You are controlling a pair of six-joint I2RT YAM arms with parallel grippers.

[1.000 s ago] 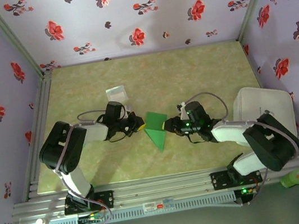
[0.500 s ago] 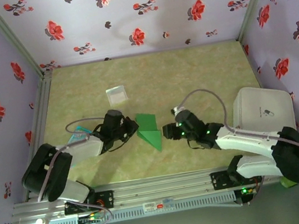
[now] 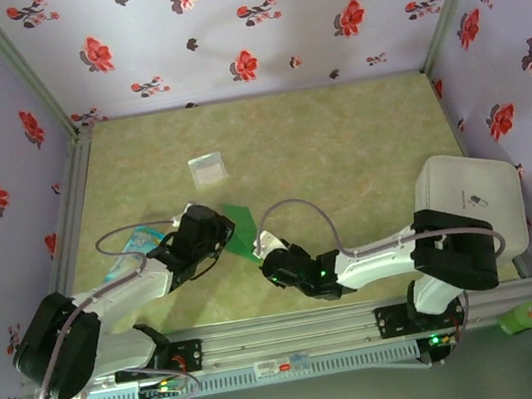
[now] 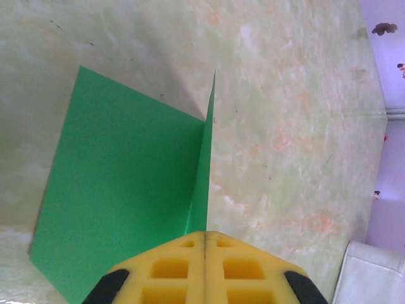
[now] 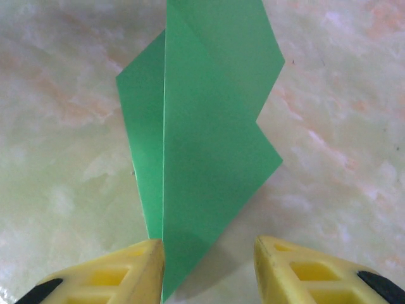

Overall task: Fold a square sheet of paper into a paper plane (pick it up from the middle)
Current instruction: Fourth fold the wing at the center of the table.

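- Left gripper point(image 4: 205, 235): jaws closed, pinching an upright flap of the green paper plane point(image 4: 126, 190) (part-folded).
- Right gripper point(image 5: 209, 250): jaws apart, straddling its narrow end, not clamping.

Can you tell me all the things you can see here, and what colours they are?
table: one, mottled green-beige, fills the middle
walls: purple with red flowers, on three sides
green paper: one, bright green, partly folded, near middle of the table
packet: one, pale grey-white, square, further back on the table
case: one, white, at the table's right edge
small flat thing: one, light blue, left side; too small to tell what it is
left gripper: one, yellow fingers, shut on a raised flap of the green paper
right gripper: one, yellow fingers, open, the paper's near end between them
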